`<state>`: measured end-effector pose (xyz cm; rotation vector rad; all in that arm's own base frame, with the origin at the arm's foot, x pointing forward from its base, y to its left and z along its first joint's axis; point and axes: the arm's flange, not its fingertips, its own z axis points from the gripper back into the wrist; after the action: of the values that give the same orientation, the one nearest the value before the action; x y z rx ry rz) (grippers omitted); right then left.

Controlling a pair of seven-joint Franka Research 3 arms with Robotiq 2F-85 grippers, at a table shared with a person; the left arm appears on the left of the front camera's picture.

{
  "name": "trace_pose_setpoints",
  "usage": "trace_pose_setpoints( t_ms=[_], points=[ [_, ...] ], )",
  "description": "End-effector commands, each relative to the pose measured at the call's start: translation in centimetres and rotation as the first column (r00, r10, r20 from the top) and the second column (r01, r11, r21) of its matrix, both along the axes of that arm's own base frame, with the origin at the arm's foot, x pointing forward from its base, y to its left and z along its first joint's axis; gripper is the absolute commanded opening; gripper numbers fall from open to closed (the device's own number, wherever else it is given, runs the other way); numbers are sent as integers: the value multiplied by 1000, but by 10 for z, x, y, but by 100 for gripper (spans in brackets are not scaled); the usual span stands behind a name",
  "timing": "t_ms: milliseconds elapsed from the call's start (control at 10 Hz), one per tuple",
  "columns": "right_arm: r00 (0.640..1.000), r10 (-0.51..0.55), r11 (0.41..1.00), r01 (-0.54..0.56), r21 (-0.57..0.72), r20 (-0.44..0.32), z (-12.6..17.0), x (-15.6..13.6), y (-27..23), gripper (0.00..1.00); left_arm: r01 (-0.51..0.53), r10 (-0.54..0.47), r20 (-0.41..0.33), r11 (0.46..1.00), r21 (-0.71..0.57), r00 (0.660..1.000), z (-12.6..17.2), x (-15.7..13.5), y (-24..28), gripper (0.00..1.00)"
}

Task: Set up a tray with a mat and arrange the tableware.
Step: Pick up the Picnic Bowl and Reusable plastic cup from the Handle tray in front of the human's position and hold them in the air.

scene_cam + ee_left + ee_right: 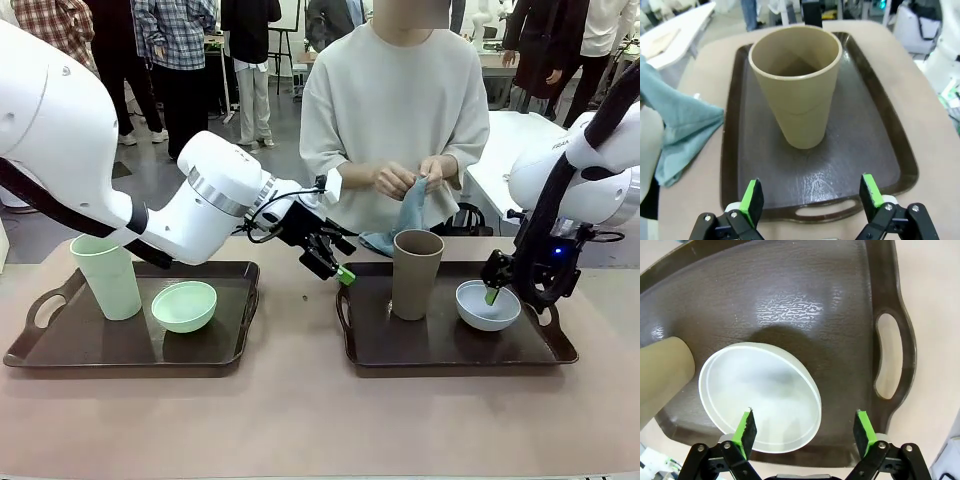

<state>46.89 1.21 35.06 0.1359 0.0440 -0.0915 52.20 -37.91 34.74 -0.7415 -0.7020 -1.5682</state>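
Across the table a person's hands (400,178) bunch a blue-grey cloth (405,215) behind the right dark brown plastic tray (440,348), which carries a tall tan plastic cup (416,275) and a small white round bowl (487,310). The left gripper (810,182) hovers spread and empty at the tray's end handle, facing the cup. The right gripper (804,420), also spread, straddles the bowl's rim.

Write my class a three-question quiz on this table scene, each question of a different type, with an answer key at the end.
1. True or false: the brown cup and the white bowl share one tray.
2. What is the person holding? A a spoon; B a blue cloth; C a plate.
3. Fill in: the right gripper hangs open over the ____ bowl.
Key: 1 true; 2 B; 3 white.
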Motion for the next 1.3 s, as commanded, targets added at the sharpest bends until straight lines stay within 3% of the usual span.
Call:
trace_pose_setpoints(
  t_ms=[0,300,800,1200],
  points=[
    [1000,-3,1000,3,-24,-11,0,4,1,100,5,-4,16,998,-62,1000,-14,3,-10,100],
    [1000,11,1000,-11,-18,-17,-1,4,1,100,8,-6,25,998,-70,1000,-26,5,-30,100],
    [999,39,999,-39,-10,-29,-4,4,1,100,-18,13,-42,993,-118,999,-41,26,-61,100],
    [999,38,999,-38,2,-30,-7,4,-2,100,24,-31,-75,995,-102,997,-47,21,-80,100]
  ],
)
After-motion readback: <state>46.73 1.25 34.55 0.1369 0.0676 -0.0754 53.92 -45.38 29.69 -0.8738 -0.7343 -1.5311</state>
